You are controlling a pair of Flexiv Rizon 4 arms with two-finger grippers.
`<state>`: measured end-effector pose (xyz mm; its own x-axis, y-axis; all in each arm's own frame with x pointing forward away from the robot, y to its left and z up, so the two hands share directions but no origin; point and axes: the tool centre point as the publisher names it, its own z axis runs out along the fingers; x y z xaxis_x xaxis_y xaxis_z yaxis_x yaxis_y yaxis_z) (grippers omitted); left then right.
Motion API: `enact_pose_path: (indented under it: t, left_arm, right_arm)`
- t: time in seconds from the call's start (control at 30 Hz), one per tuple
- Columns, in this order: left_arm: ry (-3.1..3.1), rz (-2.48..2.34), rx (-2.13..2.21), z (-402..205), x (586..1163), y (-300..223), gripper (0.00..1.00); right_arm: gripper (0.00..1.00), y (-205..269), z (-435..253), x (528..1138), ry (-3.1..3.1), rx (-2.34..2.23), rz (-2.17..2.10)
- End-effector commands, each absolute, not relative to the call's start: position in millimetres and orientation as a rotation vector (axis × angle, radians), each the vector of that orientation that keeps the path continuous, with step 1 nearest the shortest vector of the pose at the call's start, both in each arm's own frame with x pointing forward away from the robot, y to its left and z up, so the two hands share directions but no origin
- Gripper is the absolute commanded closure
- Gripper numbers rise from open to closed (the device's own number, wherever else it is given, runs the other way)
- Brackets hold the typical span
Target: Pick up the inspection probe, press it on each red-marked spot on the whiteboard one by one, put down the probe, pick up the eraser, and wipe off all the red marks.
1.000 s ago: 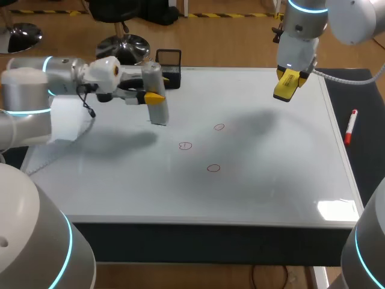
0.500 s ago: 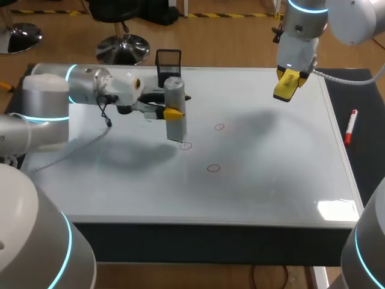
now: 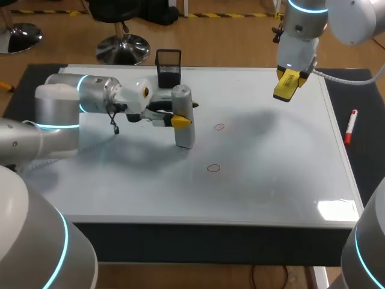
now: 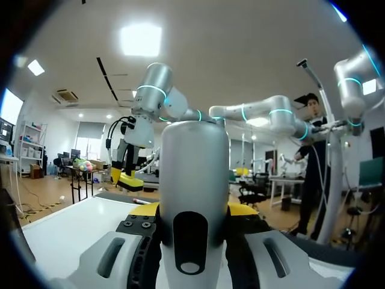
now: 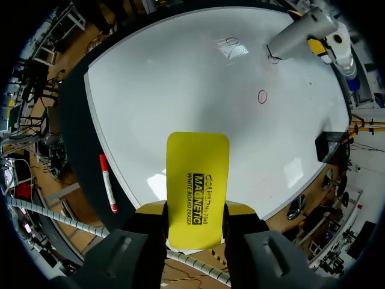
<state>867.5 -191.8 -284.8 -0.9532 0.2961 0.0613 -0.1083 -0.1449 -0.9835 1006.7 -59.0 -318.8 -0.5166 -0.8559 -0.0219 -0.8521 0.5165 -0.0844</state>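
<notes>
Your left claw (image 3: 182, 118) is clamped on the probe (image 3: 183, 114), a silver cylinder standing upright, with one yellow-tipped finger on each side of it. In the left wrist view the probe (image 4: 194, 162) fills the gap of the claw (image 4: 194, 208) and both yellow tips press against its body. Its lower end is down at the surface of the whiteboard (image 3: 271, 180), left of the middle of the board. From these views you cannot tell whether it is pressing on the board or only just meeting it.

Two small red circles show on the board. One red circle (image 3: 219, 127) is near the probe, off to its right. The other circle (image 3: 213, 168) sits nearer the front edge, apart from the probe's base.

Your right claw (image 3: 287, 81) hangs above the far right corner of the whiteboard, well apart from the probe, and it grips the yellow eraser (image 3: 284, 87). In the right wrist view the eraser (image 5: 197, 180) is pinched between the two fingers of the claw (image 5: 197, 208) and sticks out ahead of them over the board (image 5: 180, 78).

A red marker pen (image 3: 351, 126) lies on the dark desk (image 3: 361, 90) just beside the right edge of the whiteboard. A black mesh holder (image 3: 168, 62) stands at the far edge of the board, behind the probe.
</notes>
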Motion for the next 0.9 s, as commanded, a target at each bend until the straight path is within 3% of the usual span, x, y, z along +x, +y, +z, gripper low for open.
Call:
enact_pose_path:
  t: [0.03, 0.9]
  left_arm:
    - [-1.841, 2.177, -0.229, -290, 870, -195, 1.0]
    - [-1.892, 2.12, -0.229, -310, 871, -198, 1.0]
  right_arm:
    - [1.0, -60, -318, 1006, 2.681, -1.514, -0.101]
    - [1.0, -60, -318, 1006, 2.681, -1.514, -0.101]
